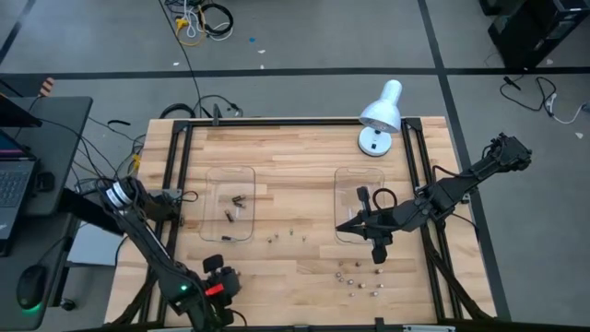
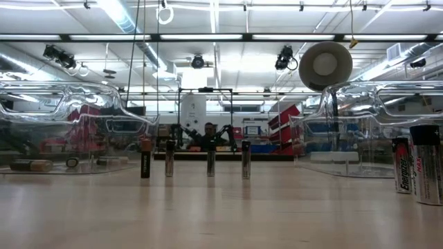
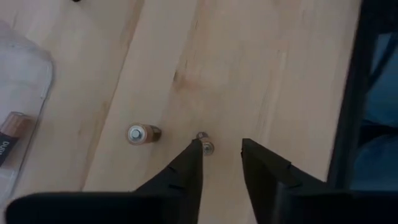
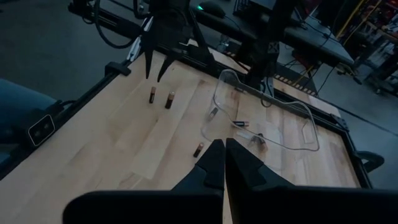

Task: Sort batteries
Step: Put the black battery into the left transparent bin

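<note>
**Small batteries scattered on a wooden surface between two clear trays**

The batteries are tiny short cylinders, some dark brownish-black and some shiny silver-grey. From above, a short row of them [image 1: 285,236] stands on the light wooden plank surface [image 1: 295,157] between the two trays, and a looser cluster [image 1: 356,279] lies nearer the front edge, toward the right. A few more batteries [image 1: 234,205] lie inside the clear rectangular plastic tray on the left [image 1: 230,175]. In the low view, four upright batteries [image 2: 193,159] stand in a line in the middle distance, and two larger-looking ones [image 2: 418,166] stand close to the camera at the right edge.

The left end effector [image 3: 222,148] is at the front-left of the surface. Its wrist view shows its two dark fingers [image 3: 186,171] apart and gripping nothing, with one upright brown battery [image 3: 204,143] just beside the tip of one finger and a second battery [image 3: 143,134] standing upright nearby.

The right end effector [image 4: 219,146] hovers over the near edge of the second clear plastic tray on the right [image 1: 355,180]. Its fingers are pressed together with nothing between them.

A white desk lamp [image 1: 381,115] with a round base stands at the far edge of the surface, behind the right tray.
</note>
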Tool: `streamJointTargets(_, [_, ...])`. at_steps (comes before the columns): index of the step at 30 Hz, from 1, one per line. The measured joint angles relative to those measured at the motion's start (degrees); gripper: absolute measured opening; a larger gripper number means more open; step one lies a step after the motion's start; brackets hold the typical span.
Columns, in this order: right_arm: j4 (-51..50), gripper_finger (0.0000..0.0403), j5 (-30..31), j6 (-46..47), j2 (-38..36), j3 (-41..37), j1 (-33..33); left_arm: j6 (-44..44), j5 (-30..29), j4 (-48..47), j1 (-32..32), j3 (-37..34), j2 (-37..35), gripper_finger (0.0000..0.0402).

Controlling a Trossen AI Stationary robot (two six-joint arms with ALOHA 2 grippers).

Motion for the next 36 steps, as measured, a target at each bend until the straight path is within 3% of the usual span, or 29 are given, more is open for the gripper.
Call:
streamJointTargets(8, [0.0,0.0003,-0.02,0.0,0.0,0.0,0.0,0.96,-1.23,-0.2,0.0,0.0,3.62,0.0162])
streamJointTargets(36, [0.04,0.0003,-0.02,0.0,0.02,0.0,0.0,1.29,-2.18,-0.14,-0.09,0.0,4.53,0.0163])
